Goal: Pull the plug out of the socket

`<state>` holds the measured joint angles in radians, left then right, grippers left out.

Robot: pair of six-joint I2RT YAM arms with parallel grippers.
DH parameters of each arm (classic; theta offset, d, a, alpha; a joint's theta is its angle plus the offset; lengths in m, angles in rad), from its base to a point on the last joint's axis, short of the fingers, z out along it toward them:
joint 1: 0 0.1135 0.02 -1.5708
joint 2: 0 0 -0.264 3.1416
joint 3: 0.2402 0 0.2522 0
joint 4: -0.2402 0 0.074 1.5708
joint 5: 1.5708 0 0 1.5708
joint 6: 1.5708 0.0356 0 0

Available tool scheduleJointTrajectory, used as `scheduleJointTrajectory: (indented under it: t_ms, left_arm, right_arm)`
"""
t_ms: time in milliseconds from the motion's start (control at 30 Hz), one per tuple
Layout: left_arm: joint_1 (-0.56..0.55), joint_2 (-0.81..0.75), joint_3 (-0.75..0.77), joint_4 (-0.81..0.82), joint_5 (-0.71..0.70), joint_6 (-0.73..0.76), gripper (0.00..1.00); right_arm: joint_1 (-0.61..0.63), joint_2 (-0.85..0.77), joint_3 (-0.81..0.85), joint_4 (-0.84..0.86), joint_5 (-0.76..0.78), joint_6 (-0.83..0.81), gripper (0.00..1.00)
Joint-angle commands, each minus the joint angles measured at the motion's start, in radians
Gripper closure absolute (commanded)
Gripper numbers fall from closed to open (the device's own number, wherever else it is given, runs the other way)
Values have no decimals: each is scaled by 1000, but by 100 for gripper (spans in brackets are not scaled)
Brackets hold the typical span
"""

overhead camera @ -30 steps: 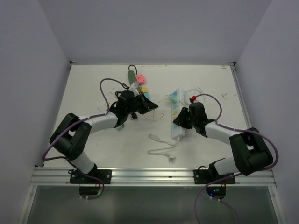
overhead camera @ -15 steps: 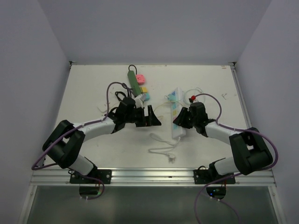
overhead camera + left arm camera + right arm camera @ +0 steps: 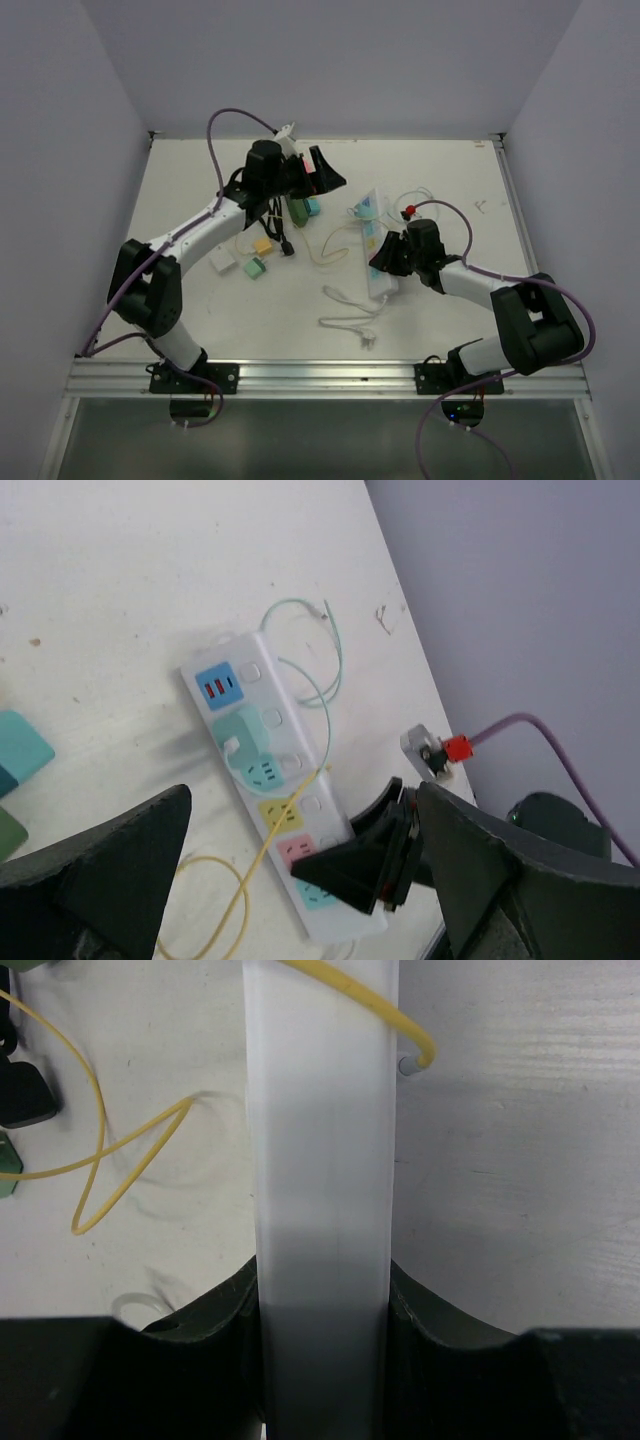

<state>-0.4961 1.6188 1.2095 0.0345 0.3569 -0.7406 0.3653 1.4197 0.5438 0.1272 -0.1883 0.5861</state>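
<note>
A white power strip, the socket (image 3: 377,240) (image 3: 272,785) (image 3: 320,1150), lies at mid table with coloured outlets. A teal plug (image 3: 368,208) (image 3: 243,733) with a thin green cable sits in it near its far end. My right gripper (image 3: 386,264) (image 3: 372,865) (image 3: 322,1305) is shut on the strip's near end, one finger on each long side. My left gripper (image 3: 310,172) (image 3: 300,805) hangs open and empty above the table, left of the strip and apart from the plug.
A yellow cable (image 3: 335,243) (image 3: 95,1150) loops from the strip's left side across the table. Small adapters, yellow (image 3: 263,245), white (image 3: 222,261) and green (image 3: 256,267), lie at the left. A green block (image 3: 298,208) lies below the left gripper. A white cord (image 3: 350,315) curls toward the front edge.
My left gripper opened, then rose and swung from beside the strip toward the back of the table, uncovering the small adapters. The right gripper kept its hold on the strip.
</note>
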Motion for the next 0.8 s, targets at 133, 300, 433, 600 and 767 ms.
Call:
scheduleJointTrajectory:
  t_ms: [133, 300, 433, 600, 767]
  left_arm:
    - [-12, 260, 206, -77, -18, -40, 3]
    - [-48, 374, 269, -79, -27, -57, 6]
    - [-70, 437, 275, -51, -26, -92, 10]
    - [-91, 486, 277, 37, -6, -155, 14]
    - [-104, 512, 263, 77, -19, -198, 22]
  right_arm:
    - [11, 10, -21, -100, -16, -62, 100]
    - [15, 13, -18, -93, -23, -63, 100]
    - [21, 13, -19, -86, -28, -65, 100]
    - [27, 18, -16, -81, -31, -66, 100]
    - [34, 19, -16, -80, -28, -65, 100]
